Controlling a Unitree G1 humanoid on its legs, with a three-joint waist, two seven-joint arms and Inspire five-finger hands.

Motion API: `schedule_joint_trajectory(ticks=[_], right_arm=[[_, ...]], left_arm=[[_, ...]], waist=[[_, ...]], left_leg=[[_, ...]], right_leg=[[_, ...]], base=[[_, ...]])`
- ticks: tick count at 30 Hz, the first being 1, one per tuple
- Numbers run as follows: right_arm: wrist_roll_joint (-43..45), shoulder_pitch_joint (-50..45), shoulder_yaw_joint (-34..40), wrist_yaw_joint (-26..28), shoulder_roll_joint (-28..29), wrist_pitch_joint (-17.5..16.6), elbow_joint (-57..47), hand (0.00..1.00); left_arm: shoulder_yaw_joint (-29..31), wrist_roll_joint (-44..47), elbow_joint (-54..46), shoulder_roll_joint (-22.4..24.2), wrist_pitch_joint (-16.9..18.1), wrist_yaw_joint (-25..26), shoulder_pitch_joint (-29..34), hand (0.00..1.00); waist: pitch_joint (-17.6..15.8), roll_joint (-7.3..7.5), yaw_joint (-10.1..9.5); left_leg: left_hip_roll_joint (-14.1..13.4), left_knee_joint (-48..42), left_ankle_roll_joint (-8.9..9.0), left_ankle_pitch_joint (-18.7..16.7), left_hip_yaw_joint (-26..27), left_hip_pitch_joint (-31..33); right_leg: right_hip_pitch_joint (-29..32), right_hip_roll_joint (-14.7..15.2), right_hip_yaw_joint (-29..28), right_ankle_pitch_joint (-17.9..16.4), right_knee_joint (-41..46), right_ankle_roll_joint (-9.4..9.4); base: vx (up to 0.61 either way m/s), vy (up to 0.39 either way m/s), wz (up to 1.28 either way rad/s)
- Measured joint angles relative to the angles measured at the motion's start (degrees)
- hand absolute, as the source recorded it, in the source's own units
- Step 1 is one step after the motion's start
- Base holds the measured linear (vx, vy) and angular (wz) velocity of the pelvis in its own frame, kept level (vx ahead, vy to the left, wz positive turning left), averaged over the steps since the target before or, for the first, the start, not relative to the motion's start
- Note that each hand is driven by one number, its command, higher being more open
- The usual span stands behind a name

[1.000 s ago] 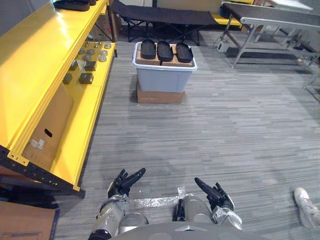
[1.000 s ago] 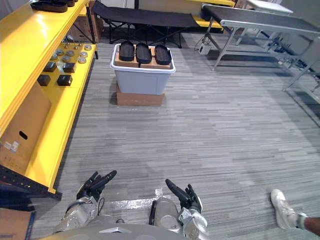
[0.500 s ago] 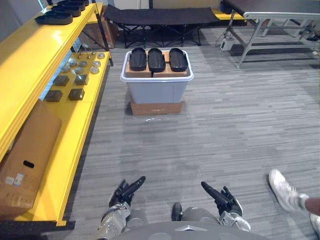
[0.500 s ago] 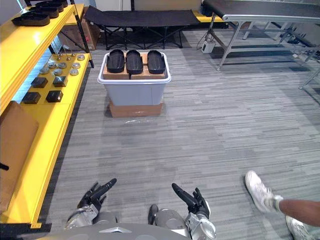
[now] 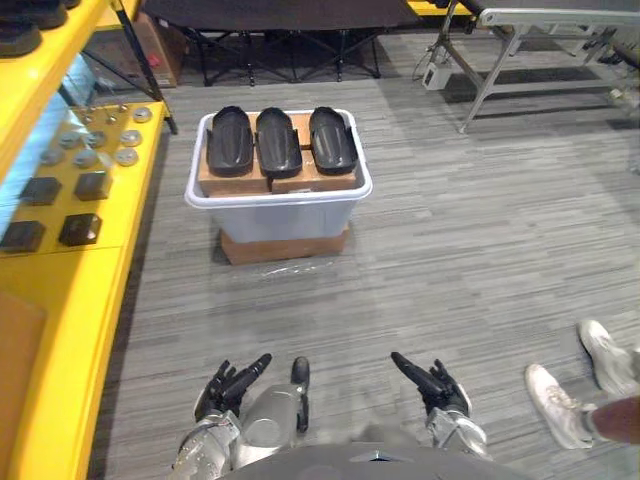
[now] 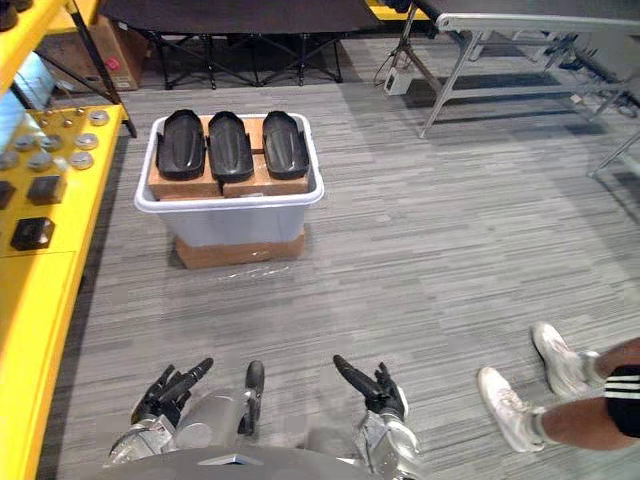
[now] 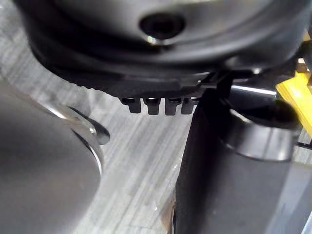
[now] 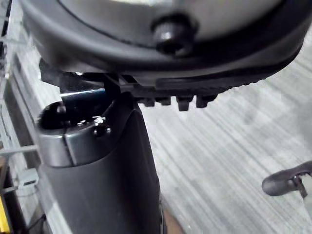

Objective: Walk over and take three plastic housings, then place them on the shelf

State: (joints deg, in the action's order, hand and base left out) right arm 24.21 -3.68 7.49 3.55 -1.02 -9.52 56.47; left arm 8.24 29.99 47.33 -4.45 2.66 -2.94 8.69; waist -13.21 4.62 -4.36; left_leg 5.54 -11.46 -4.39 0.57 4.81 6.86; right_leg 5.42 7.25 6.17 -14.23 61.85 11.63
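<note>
Three housings (image 5: 279, 140) atop bin (image 5: 285, 220) (side by side)

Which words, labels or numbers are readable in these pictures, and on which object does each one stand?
None can be read. The three black plastic housings, the grey bin, the cardboard box beneath it and the yellow shelf show no legible print.

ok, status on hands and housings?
Left hand and right hand open, empty. Three housings atop bin ahead, untouched. Person's shoes off to the right.
</note>
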Motion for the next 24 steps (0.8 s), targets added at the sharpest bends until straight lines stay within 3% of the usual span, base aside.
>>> schedule_joint_trajectory(ticks=[1, 3, 5, 6, 9, 10, 11, 12, 14, 16, 17, 18, 19, 22, 23, 24], right_arm=[[-0.6, -0.3, -0.5, 0.2, -0.5, 0.0, 0.1, 1.0], [-0.9, 0.1, -1.3, -0.4, -0.9, -1.4, -0.1, 1.0], [-0.9, 0.5, -1.2, -0.7, -1.0, -1.9, -0.4, 1.0], [-0.9, 0.9, -1.3, -0.6, -0.7, -2.2, -0.5, 1.0], [-1.6, 1.1, -1.3, -0.5, -0.3, -2.2, -0.5, 1.0], [-1.5, 0.5, -1.4, -0.5, -0.2, -2.1, -0.4, 1.0], [-1.5, 0.1, -1.3, -0.5, -0.1, -2.2, -0.5, 1.0], [-1.3, -0.4, -1.2, -0.5, 0.0, -2.1, -0.4, 1.0], [-1.3, -0.3, -0.8, -0.5, -1.0, -2.5, -0.4, 1.0], [-1.3, -0.5, 0.6, -0.7, -1.2, -3.2, -0.7, 1.0], [-1.2, -0.8, 1.0, -1.3, -1.3, -3.2, -1.2, 1.0], [-1.2, -1.0, 0.9, -1.7, -1.2, -3.2, -1.6, 1.0], [-1.3, -1.3, 0.9, -1.8, -1.2, -3.3, -2.0, 1.0], [-1.3, -2.1, 1.3, -3.2, -2.0, -3.7, -4.2, 1.0], [-1.3, -2.1, 1.3, -4.0, -2.7, -3.7, -4.9, 1.0], [-1.2, -2.0, 1.3, -4.4, -3.3, -3.8, -5.1, 1.0]], left_arm=[[-0.7, -0.2, 0.0, 0.0, 0.3, 0.2, 0.1, 1.0], [-2.6, -0.1, -0.1, 0.2, 0.3, 0.4, -0.5, 1.0], [-3.1, -0.1, -0.4, 0.8, -0.3, 0.5, -2.0, 1.0], [-3.0, 0.2, -0.6, 1.1, -0.3, 0.4, -2.6, 1.0], [-2.9, 2.8, -0.6, 1.4, -0.7, 0.5, -3.6, 1.0], [-2.9, 4.1, -0.6, 1.7, -0.8, 0.5, -3.6, 1.0], [-2.8, 4.3, -0.6, 1.7, -0.8, 0.6, -3.6, 1.0], [-2.7, 5.5, -0.3, 1.8, -0.8, 1.1, -3.7, 1.0], [-2.3, 5.7, 0.7, 3.6, -0.9, 1.8, -3.6, 1.0], [-0.8, 5.6, 1.2, 4.9, -0.7, 2.0, -3.5, 1.0], [-0.3, 5.7, 1.2, 5.4, -0.6, 2.2, -3.6, 1.0], [0.1, 5.7, 1.1, 5.4, -0.6, 2.2, -3.7, 1.0], [0.0, 5.7, 1.1, 5.4, -0.5, 2.2, -3.7, 1.0], [-1.8, 5.3, 1.1, 4.9, -0.7, 1.8, -3.8, 1.0], [-2.7, 4.8, 1.2, 4.8, -1.0, 1.7, -3.8, 1.0], [-3.5, 4.4, 1.4, 4.6, -1.2, 1.7, -3.8, 1.0]], waist=[[0.1, -0.44, 0.01], [0.0, -2.48, 0.43], [0.5, -3.53, 0.44], [0.6, -4.01, 0.32], [0.8, -3.65, 0.28], [1.3, -2.88, 0.25], [1.5, -2.55, 0.26], [2.1, -1.61, 0.11], [2.9, -4.76, 0.24], [3.2, -6.35, 0.7], [3.0, -6.92, 1.14], [2.9, -6.82, 1.16], [2.9, -6.74, 1.17], [2.9, -6.72, 1.54], [3.1, -7.05, 1.56], [3.4, -7.6, 1.6]], left_leg=[[-0.2, -0.5, -0.33, -0.8, 0.0, -1.4], [-0.8, -0.1, -0.74, -3.3, -2.1, -6.4], [-2.5, -0.1, 0.19, -4.9, -3.8, -7.4], [-3.4, -0.6, 0.98, -6.2, -4.8, -7.4], [-4.3, -2.5, 2.61, -9.1, -6.4, -7.5], [-4.2, -3.8, 3.71, -11.0, -7.6, -7.5], [-4.0, -4.4, 4.13, -11.8, -8.3, -7.4], [-3.9, -6.1, 5.24, -14.2, -9.9, -7.4], [-6.6, -7.1, 6.86, -15.7, -11.3, -7.2], [-8.9, -10.5, 8.07, -16.0, -10.6, -5.9], [-10.2, -15.8, 9.69, -15.6, -9.1, -3.6], [-11.4, -20.5, 11.45, -15.0, -6.7, -1.8], [-12.2, -21.2, 11.41, -15.1, -5.0, -1.4], [-15.3, -13.6, 9.86, -14.1, 0.2, -1.2], [-15.9, -6.6, 9.91, -10.0, 0.2, -1.5], [-16.1, -2.8, 11.18, -6.4, -0.1, -1.6]], right_leg=[[1.1, 1.1, 1.0, -0.7, -0.1, -1.17], [2.2, 2.5, 3.4, -3.0, -12.0, -4.59], [2.8, 2.2, 3.5, -2.8, -26.0, -4.91], [3.6, 2.2, 2.7, -1.7, -34.3, -4.4], [4.2, 2.2, 0.2, 4.5, -45.0, -4.57], [3.8, 2.1, -1.1, 8.1, -47.5, -4.8], [3.2, 2.1, -0.7, 9.3, -48.4, -5.06], [1.7, 1.9, 0.1, 13.6, -49.0, -6.41], [0.9, -0.2, 2.7, 11.6, -48.1, -7.99], [-0.5, -1.7, 5.4, 10.0, -48.6, -9.34], [-2.6, -2.4, 7.2, 9.4, -49.2, -10.01], [-5.4, -2.6, 9.0, 9.1, -51.0, -10.52], [-6.7, -2.7, 9.7, 9.1, -51.9, -10.57], [-9.6, -2.1, 12.3, 9.1, -55.0, -10.45], [-9.3, -2.0, 12.8, 9.1, -55.1, -9.86], [-8.6, -2.2, 12.9, 9.0, -54.9, -9.3]], base=[[0.58, 0.163, 0.13], [0.52, 0.102, 0.38], [0.43, -0.009, 0.45], [0.38, -0.052, 0.33], [0.31, -0.158, 0.25], [0.29, -0.272, 0.38], [0.36, -0.398, 0.58], [0.27, -0.393, 0.5], [0.22, -0.332, 0.44], [0.22, -0.255, 0.58], [0.26, -0.311, 0.8], [0.2, -0.248, 0.68], [0.16, -0.201, 0.57], [0.11, -0.079, 0.39], [0.09, 0.073, 0.21], [0.13, 0.145, 0.19]])
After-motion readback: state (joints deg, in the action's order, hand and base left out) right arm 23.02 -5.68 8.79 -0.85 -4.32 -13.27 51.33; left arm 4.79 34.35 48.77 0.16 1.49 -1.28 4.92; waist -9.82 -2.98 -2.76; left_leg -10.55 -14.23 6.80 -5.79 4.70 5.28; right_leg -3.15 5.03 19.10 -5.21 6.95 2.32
